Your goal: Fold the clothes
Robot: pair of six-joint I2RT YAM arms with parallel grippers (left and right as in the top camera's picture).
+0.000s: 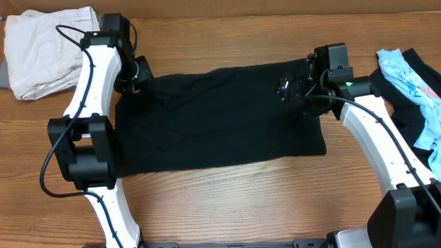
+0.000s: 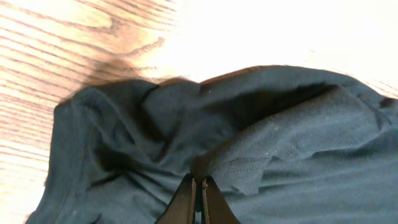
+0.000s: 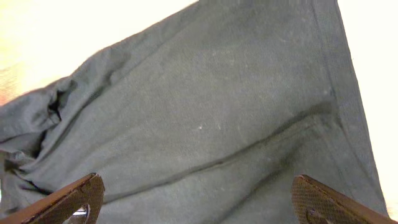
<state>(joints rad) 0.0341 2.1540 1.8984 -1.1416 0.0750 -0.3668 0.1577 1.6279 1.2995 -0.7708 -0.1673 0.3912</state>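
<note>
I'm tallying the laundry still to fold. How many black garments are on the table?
2. A large black garment lies spread in the middle; a second black piece sits at the right edge, partly under a light blue one. More may be hidden there.

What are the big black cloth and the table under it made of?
The black garment looks like soft matte knit fabric, possibly cotton jersey: it creases limply and shows a stitched hem. The table looks like wood or wood-look laminate: brown grain lines, slight sheen.
</note>
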